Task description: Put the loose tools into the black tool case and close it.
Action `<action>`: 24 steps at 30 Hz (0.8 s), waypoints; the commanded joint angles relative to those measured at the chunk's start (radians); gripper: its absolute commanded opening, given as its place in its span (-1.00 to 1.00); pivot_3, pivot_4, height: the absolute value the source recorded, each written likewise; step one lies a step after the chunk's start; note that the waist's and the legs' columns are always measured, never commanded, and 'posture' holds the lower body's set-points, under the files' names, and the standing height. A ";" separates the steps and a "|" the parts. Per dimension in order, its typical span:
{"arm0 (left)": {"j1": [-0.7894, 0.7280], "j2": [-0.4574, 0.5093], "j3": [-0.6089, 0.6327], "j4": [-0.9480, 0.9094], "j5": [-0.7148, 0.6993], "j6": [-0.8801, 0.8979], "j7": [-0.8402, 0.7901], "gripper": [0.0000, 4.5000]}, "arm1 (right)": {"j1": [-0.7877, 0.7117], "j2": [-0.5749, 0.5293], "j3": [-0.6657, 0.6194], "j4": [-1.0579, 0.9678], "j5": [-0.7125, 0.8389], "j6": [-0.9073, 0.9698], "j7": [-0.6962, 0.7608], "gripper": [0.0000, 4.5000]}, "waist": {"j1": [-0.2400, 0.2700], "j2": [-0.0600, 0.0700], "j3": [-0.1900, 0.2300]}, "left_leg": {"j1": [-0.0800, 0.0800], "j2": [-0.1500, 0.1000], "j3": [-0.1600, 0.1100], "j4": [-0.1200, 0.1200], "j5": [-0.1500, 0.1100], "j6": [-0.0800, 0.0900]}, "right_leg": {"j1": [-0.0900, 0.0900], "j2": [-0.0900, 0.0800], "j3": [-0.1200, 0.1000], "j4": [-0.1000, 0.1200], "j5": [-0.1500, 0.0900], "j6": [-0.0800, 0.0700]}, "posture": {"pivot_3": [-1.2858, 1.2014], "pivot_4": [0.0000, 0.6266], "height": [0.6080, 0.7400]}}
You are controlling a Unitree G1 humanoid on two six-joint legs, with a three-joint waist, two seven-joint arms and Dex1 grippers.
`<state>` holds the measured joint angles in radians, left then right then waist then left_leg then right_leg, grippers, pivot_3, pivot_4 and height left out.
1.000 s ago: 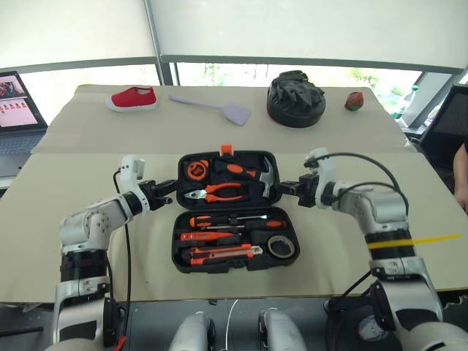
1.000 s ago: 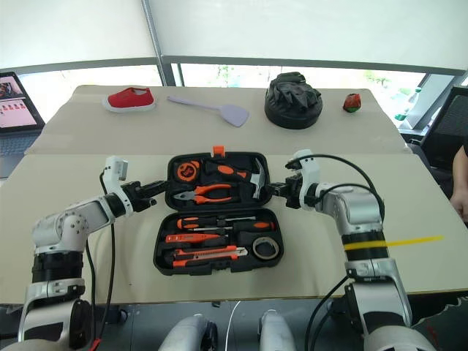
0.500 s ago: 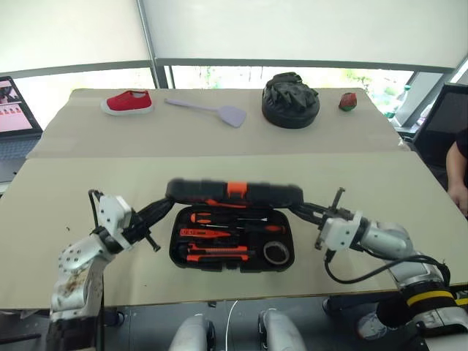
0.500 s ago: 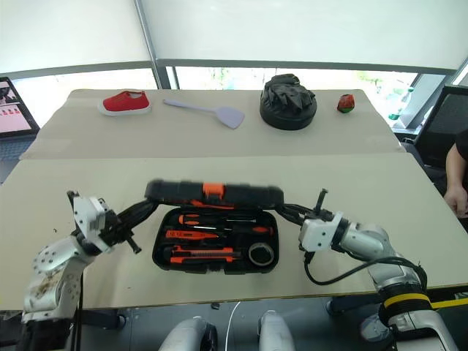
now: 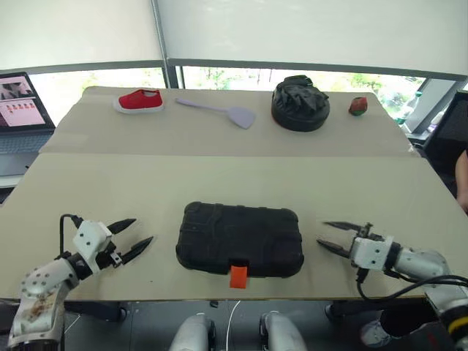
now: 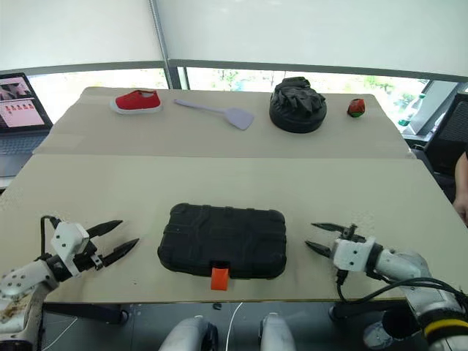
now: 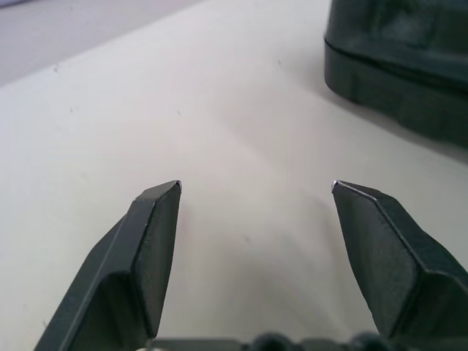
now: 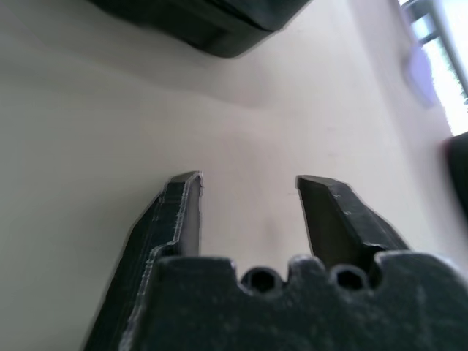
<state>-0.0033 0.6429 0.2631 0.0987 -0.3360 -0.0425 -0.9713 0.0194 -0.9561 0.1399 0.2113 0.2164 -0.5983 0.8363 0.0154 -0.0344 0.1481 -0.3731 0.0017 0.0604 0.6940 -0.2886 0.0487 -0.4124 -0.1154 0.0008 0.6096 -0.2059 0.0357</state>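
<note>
The black tool case [image 5: 240,238] lies closed near the table's front edge, ribbed lid up, its orange latch [image 5: 238,276] at the front side. The loose tools are hidden inside it. My left gripper [image 5: 133,235] stands open a short way to the left of the case, touching nothing. My right gripper [image 5: 328,235] is open to the right of the case, also apart from it. In the left wrist view a corner of the case [image 7: 409,66] lies beyond the spread fingertips. The right wrist view has the case's edge [image 8: 219,25] ahead of the fingers.
At the table's far side lie a red shoe [image 5: 139,100], a pale lilac spatula [image 5: 219,112], a round black fabric bundle [image 5: 299,103] and a small red object [image 5: 357,106]. A laptop [image 5: 18,110] stands off the far left. Bare tabletop [image 5: 234,179] spreads behind the case.
The case lid has come down from half-raised to fully closed. Both grippers have let go, opened and drawn back outward to either side of the case.
</note>
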 commanded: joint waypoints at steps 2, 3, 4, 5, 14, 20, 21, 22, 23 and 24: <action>-0.141 0.002 -0.067 -0.004 0.001 0.074 0.007 -0.24 | 0.104 -0.088 -0.036 -0.311 0.231 0.252 0.152 -0.75 | -0.003 0.000 0.000 | 0.000 0.003 0.000 0.001 0.000 0.000 | 0.000 0.000 0.000 0.000 0.001 0.000 | 0.03 -0.52 1.00; -0.168 -0.002 -0.084 -0.001 0.003 0.081 0.002 -0.38 | 0.144 -0.116 -0.039 -0.374 0.272 0.324 0.176 -0.90 | -0.006 0.000 0.000 | 0.000 0.003 0.000 0.001 0.000 0.000 | 0.001 0.000 0.000 -0.001 0.001 0.000 | 0.03 -0.52 1.00; -0.197 -0.003 -0.105 0.007 0.016 0.086 0.002 -0.57 | 0.180 -0.141 -0.041 -0.431 0.293 0.378 0.192 -1.00 | -0.009 0.000 0.000 | 0.000 0.003 0.000 0.000 0.000 0.000 | 0.000 0.000 0.000 -0.001 0.001 0.000 | 0.03 -0.52 1.00; -0.233 -0.008 -0.129 0.025 0.030 0.087 0.000 -0.72 | 0.203 -0.154 -0.033 -0.478 0.286 0.398 0.209 -1.00 | -0.010 0.000 0.000 | 0.001 0.005 0.001 0.000 -0.001 -0.001 | 0.000 0.002 0.001 -0.001 0.001 0.000 | 0.03 -0.52 1.00; -0.529 -0.069 -0.323 0.381 0.200 0.036 -0.027 -0.97 | 0.090 -0.027 0.111 -0.677 0.168 0.665 0.163 -1.00 | -0.004 -0.001 0.001 | -0.012 0.006 0.001 0.004 0.001 -0.005 | -0.011 0.016 -0.003 0.000 0.003 -0.004 | 0.03 -0.52 1.00; -0.499 -0.050 -0.346 0.381 0.194 0.050 -0.116 -0.97 | -0.028 0.075 0.167 -0.595 0.045 0.707 0.148 -1.00 | -0.006 -0.003 0.001 | -0.014 0.008 0.000 0.006 0.000 -0.004 | -0.012 0.018 -0.003 0.000 0.003 -0.004 | 0.03 -0.52 1.00; -0.480 -0.042 -0.341 0.366 0.183 0.060 -0.128 -0.97 | -0.046 0.100 0.164 -0.569 0.028 0.701 0.133 -1.00 | -0.006 -0.003 0.001 | -0.013 0.008 0.000 0.006 0.000 -0.004 | -0.012 0.018 -0.003 0.001 0.003 -0.004 | 0.03 -0.52 1.00; -0.453 -0.030 -0.329 0.341 0.169 0.072 -0.139 -0.97 | -0.075 0.133 0.161 -0.526 0.007 0.678 0.116 -1.00 | -0.008 -0.003 0.001 | -0.013 0.008 0.000 0.006 0.000 -0.004 | -0.012 0.018 -0.003 0.001 0.003 -0.004 | 0.03 -0.52 1.00; -0.425 -0.018 -0.317 0.314 0.154 0.085 -0.147 -0.97 | -0.106 0.164 0.158 -0.481 -0.018 0.658 0.095 -1.00 | -0.012 -0.003 0.001 | -0.012 0.009 0.000 0.005 0.000 -0.004 | -0.011 0.019 -0.003 0.001 0.003 -0.004 | 0.03 -0.52 1.00; -0.399 -0.008 -0.304 0.288 0.140 0.099 -0.149 -0.97 | -0.136 0.192 0.153 -0.438 -0.040 0.643 0.078 -1.00 | -0.018 -0.003 0.001 | -0.011 0.011 0.001 0.006 0.000 -0.004 | -0.011 0.021 -0.003 0.001 0.003 -0.005 | 0.03 -0.52 1.00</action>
<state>-0.4460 0.6177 -0.0447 0.4390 -0.1711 0.0285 -1.0886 -0.0627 -0.7957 0.3289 -0.2889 0.2163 0.0852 0.9729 -0.0026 -0.0377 0.1488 -0.3843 0.0129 0.0617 0.6998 -0.2880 0.0446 -0.4235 -0.0944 -0.0013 0.6104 -0.2025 0.0301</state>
